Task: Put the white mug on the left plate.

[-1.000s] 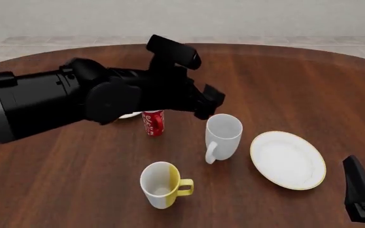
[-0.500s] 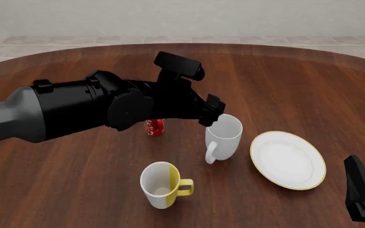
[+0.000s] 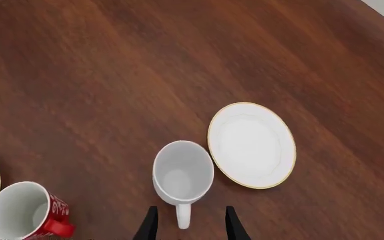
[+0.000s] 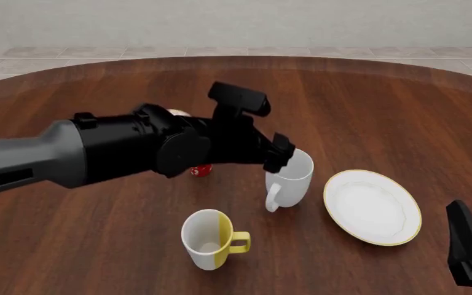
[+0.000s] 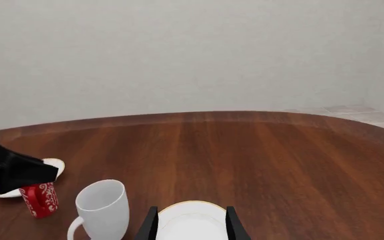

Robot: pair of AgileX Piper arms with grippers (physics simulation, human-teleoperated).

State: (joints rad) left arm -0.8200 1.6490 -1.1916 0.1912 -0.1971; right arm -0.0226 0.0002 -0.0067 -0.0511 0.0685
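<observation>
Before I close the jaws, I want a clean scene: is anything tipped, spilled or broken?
Nothing stands out. The white mug, yellow mug and red mug all stand upright and look empty, and both plates lie flat on the table.

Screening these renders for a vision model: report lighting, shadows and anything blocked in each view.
Front view: flat, even light, no glare; the left arm hides most of the red mug and the white mug's far rim. Left wrist view: sharp, the white mug casts almost no shadow. Right wrist view: soft light; the larger plate is cut off by the frame edge.
</observation>
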